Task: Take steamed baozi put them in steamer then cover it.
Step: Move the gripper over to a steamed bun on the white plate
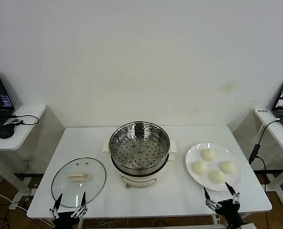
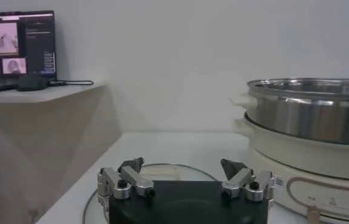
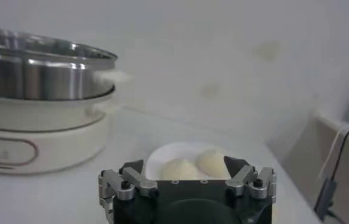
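Stainless steel marks the steamer, the largest task piece, standing open with its perforated tray bare; it looks heavy and stiff and needs no lifting. Left of the steamer lies the cover, clear glass with a metal rim, flat on the table; I judge it slippery and breakable, best taken by its cream handle. Right of the steamer, a white plate carries 4 steamed baozi, soft, light and easily dented, so a gentle pinch across the sides suits them. The left gripper hangs at the table's near edge just before the cover, fingers spread apart and empty. The right gripper hangs beside the plate's near rim, likewise spread, holding nothing. No brand or writing can be read.
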`<state>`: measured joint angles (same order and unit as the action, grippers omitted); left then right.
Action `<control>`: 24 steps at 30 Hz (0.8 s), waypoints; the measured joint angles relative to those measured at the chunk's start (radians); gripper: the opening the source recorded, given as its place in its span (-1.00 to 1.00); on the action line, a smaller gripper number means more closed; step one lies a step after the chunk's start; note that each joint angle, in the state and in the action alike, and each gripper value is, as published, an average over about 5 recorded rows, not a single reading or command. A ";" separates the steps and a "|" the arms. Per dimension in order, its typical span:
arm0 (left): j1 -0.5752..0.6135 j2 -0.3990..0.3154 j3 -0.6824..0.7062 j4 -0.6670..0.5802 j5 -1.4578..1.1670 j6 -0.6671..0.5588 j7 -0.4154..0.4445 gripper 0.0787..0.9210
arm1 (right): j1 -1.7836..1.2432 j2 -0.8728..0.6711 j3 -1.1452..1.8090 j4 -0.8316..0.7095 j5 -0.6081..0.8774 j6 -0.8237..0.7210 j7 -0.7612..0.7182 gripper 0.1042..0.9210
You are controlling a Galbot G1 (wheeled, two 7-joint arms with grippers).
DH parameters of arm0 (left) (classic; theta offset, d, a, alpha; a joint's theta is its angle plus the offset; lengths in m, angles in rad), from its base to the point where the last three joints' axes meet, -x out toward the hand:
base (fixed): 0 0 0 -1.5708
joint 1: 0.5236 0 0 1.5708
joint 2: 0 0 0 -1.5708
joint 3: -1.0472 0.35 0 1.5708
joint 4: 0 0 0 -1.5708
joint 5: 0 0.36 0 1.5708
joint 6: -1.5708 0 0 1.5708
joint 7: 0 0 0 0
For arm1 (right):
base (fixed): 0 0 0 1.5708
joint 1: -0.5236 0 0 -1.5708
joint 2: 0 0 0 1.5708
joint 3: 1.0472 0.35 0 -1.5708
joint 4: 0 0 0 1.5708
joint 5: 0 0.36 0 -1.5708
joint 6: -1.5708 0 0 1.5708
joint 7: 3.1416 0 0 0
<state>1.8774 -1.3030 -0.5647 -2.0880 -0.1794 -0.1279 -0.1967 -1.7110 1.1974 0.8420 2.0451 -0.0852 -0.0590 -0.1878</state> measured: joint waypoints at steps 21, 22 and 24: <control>-0.031 -0.033 -0.008 -0.044 0.066 0.115 -0.036 0.77 | 0.483 -0.573 -0.199 -0.319 -0.248 0.005 -0.403 0.76; -0.032 -0.035 -0.009 -0.045 0.068 0.117 -0.039 0.77 | 0.529 -0.593 -0.240 -0.342 -0.244 0.009 -0.428 0.76; -0.031 -0.038 -0.013 -0.049 0.070 0.119 -0.045 0.77 | 0.624 -0.623 -0.328 -0.387 -0.236 0.017 -0.476 0.76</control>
<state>1.8467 -1.3413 -0.5775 -2.1368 -0.1091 -0.0092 -0.2414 -1.0875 0.5744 0.5140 1.6577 -0.3214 -0.0422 -0.6642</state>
